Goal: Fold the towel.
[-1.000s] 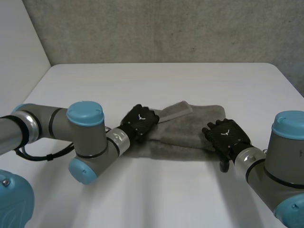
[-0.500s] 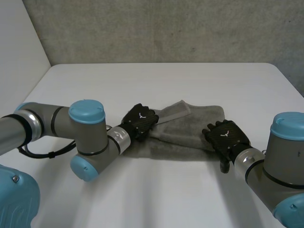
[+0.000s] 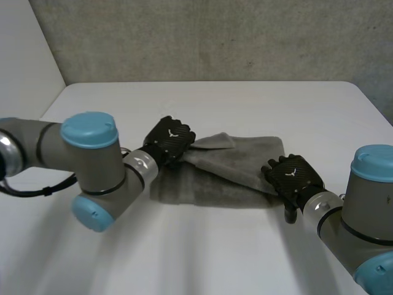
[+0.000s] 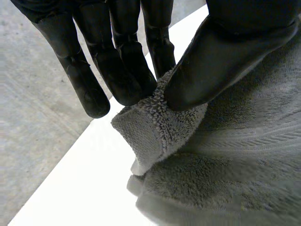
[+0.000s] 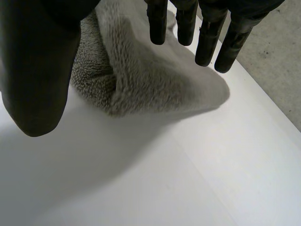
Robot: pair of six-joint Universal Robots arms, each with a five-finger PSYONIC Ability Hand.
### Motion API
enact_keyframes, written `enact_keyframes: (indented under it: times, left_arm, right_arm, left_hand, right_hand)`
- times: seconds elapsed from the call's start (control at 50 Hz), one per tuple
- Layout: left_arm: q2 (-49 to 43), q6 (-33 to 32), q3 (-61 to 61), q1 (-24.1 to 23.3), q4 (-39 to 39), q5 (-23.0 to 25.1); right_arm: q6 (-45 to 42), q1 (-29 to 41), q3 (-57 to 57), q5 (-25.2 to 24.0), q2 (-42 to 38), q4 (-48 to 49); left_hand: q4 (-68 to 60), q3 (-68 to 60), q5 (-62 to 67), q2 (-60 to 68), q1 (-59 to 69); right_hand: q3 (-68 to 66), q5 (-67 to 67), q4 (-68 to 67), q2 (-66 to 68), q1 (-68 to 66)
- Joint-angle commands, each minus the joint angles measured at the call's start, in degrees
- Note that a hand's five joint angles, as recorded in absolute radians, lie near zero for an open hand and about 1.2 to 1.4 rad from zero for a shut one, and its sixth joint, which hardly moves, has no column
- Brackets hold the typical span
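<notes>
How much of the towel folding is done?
Partly, it seems. The towel already lies in layers on the table. The left hand pinches one lifted corner; the right hand is open at the other end. Left: carrying that corner across and flattening.

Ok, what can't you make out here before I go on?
Head view: the back of the left hand hides the towel corner it pinches.
Head view: the right hand covers the towel's near corner; contact unclear.
Right wrist view: the thumb hides part of the towel.
Left wrist view: most of the towel is cut off by the edge.
</notes>
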State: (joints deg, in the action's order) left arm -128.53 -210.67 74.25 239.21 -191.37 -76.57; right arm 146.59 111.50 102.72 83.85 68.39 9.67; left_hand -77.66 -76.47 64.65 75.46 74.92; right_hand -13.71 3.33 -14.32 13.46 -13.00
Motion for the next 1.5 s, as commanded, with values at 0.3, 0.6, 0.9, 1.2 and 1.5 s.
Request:
enact_keyframes:
  times: [0.3,0.6,0.9,1.2,1.5]
  left_arm:
    - [6.8,-6.69,19.8,2.22,-5.24,-0.78]
    - [4.25,2.98,8.64,-1.12,-5.51,-0.69]
    - [-6.92,7.64,-3.94,-2.35,-0.42,-1.74]
    - [9.26,10.36,2.83,-1.47,4.6,-1.66]
    - [-6.19,15.2,-6.82,-1.38,4.33,-1.83]
  right_arm:
    - [0.01,0.74,0.73,0.09,0.16,0.0]
    - [0.01,0.3,0.73,0.09,0.25,0.0]
    - [0.19,-0.23,0.55,0.0,0.25,0.35]
    - [0.1,-0.14,0.29,0.09,0.16,0.97]
    - [0.19,-0.14,0.2,0.0,0.08,0.97]
  left_hand:
    - [19.0,17.8,-15.98,-16.79,-16.25]
    - [31.11,29.92,-28.1,-28.91,-28.37]
    - [30.44,29.25,-27.43,-28.23,-27.7]
    - [30.61,29.41,-27.59,-28.4,-27.87]
    - [30.61,29.41,-27.59,-28.4,-27.87]
  right_hand:
    - [3.71,-3.33,4.32,-3.46,3.0]
    - [3.71,-3.33,4.32,-3.46,3.0]
    - [3.71,-3.33,4.32,-3.46,3.0]
    - [3.71,-3.33,4.32,-3.46,3.0]
    - [3.71,-3.33,4.32,-3.46,3.0]
